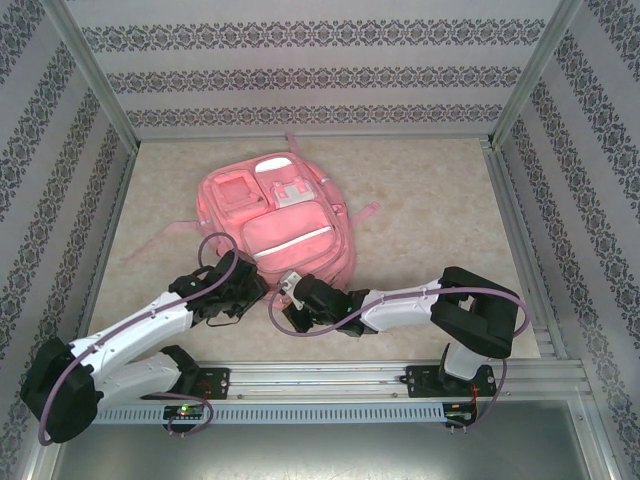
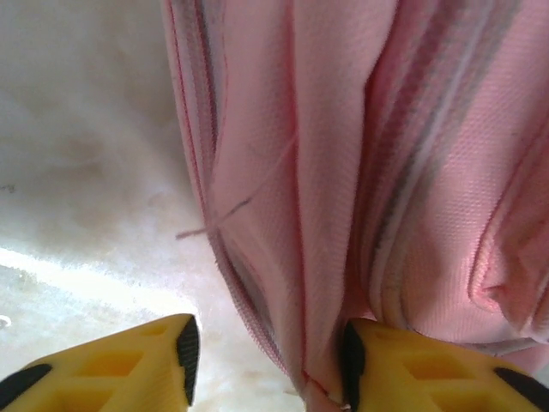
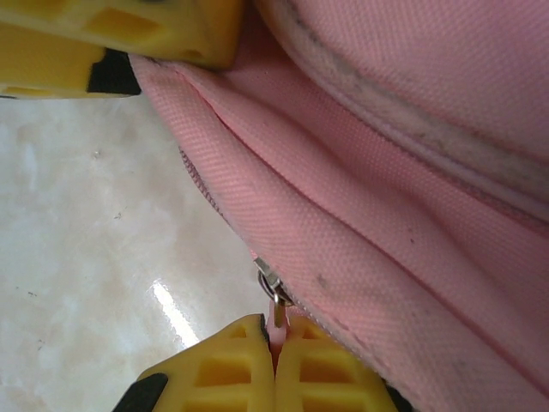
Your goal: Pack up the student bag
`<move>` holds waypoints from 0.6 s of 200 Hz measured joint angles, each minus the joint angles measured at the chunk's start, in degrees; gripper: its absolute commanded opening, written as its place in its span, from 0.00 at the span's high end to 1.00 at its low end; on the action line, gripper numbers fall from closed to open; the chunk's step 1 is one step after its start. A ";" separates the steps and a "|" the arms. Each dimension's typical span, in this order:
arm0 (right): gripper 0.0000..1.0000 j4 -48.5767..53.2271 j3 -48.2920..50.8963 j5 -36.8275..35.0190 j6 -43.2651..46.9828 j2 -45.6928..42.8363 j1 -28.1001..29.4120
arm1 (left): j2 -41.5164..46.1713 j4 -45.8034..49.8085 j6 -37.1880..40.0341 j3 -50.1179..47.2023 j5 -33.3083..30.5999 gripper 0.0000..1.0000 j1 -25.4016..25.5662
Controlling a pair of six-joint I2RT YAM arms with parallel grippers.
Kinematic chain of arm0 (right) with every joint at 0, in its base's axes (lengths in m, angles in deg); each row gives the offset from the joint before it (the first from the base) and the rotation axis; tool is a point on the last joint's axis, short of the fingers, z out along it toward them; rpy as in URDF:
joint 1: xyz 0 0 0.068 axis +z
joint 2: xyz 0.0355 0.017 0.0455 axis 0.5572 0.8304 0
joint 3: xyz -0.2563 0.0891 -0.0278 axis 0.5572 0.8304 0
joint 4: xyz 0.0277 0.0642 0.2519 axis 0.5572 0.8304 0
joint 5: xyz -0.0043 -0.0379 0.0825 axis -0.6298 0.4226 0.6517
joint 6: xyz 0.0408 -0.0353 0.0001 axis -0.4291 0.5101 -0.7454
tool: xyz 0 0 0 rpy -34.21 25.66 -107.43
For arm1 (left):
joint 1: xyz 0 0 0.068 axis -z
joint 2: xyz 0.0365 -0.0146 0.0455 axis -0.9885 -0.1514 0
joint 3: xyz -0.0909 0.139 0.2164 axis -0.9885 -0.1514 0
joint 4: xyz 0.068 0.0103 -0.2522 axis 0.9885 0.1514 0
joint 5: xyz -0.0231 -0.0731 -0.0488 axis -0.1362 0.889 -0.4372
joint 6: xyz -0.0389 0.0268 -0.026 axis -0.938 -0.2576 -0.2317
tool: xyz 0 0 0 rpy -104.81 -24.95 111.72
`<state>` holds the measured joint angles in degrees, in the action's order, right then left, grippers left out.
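So the student bag (image 1: 275, 225) is lying flat, front pockets up, in the middle of the table (image 1: 440, 190), with its near edge right at your 2 grippers. It's all soft woven fabric, so I'd bet it's light and floppy and will bunch up or slide on that glossy tabletop when you tug it. It's not fragile, there's just no stiffness to pull against. Your right gripper (image 3: 276, 348) is clenched on the little zip pull (image 3: 279, 316) under the metal slider (image 3: 269, 281), which looks like the sensible handle here. Your left gripper (image 2: 268, 365) has its jaws apart and is gripping nothing. A fold of the bag's edge sits between them against 1 finger, and the other finger is over bare table. If it were me, I'd close that one on the fold near the seam to hold the cloth taut, since 1 gripper pulling alone will likely drag the whole bag. There's not much else around: loose pink straps (image 1: 362, 211) splay out sideways, patterned walls (image 1: 300, 80) box the table in, and a metal rail (image 1: 400, 372) runs along the near edge. The main obstacle is your own arms. The 2 wrists are crowded together, with what looks like a left finger (image 3: 163, 26) right by the zip.
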<state>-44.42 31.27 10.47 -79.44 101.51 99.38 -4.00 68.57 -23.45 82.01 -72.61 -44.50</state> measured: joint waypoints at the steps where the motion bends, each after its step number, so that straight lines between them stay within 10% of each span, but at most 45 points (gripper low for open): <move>1: 1.00 0.00 0.00 0.00 0.00 0.00 0.00 | -0.04 -0.07 0.07 0.00 -0.07 0.68 0.00; 22: 1.00 -0.39 0.11 -0.20 0.00 0.00 0.02 | -0.35 -1.18 1.29 0.42 -1.16 0.84 0.15; 120: 1.00 -5.18 3.52 -0.44 0.00 -1.62 -0.15 | 14.32 -14.43 8.74 -12.37 5.51 0.95 -6.64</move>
<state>-49.60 34.78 10.03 -79.44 99.89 99.22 10.32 54.14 -14.70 69.64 -67.10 -51.14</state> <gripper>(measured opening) 0.063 0.068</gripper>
